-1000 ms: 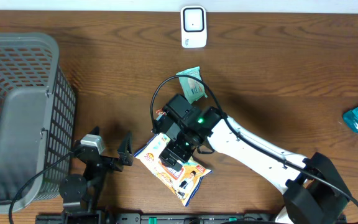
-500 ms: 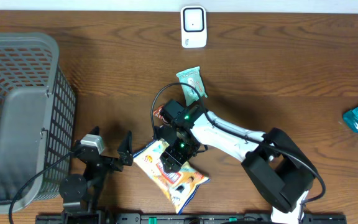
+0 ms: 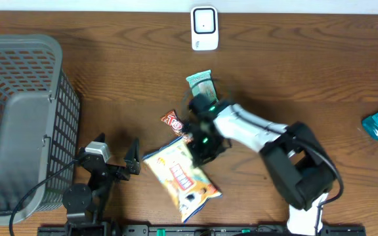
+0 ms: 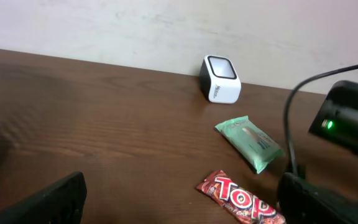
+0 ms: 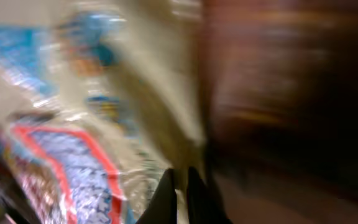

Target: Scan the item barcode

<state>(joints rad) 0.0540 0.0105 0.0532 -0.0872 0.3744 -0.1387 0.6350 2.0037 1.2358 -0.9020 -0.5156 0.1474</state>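
The right gripper is pinching the snack bag's edge, jaws closed tight; the left gripper is gaping wide, empty.

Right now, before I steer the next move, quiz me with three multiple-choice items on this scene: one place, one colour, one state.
1. Where on the table does the white scanner stand?
A. near edge
B. far edge
C. left edge
2. The packet nearest the scanner is:
A. green
B. red
C. yellow
3. The left gripper has its fingers:
A. shut
B. out of view
C. open

Answers:
1. B: it stands by the wall.
2. A: its wrapper shows green in both the overhead and left wrist views.
3. C: the fingers stand wide apart.
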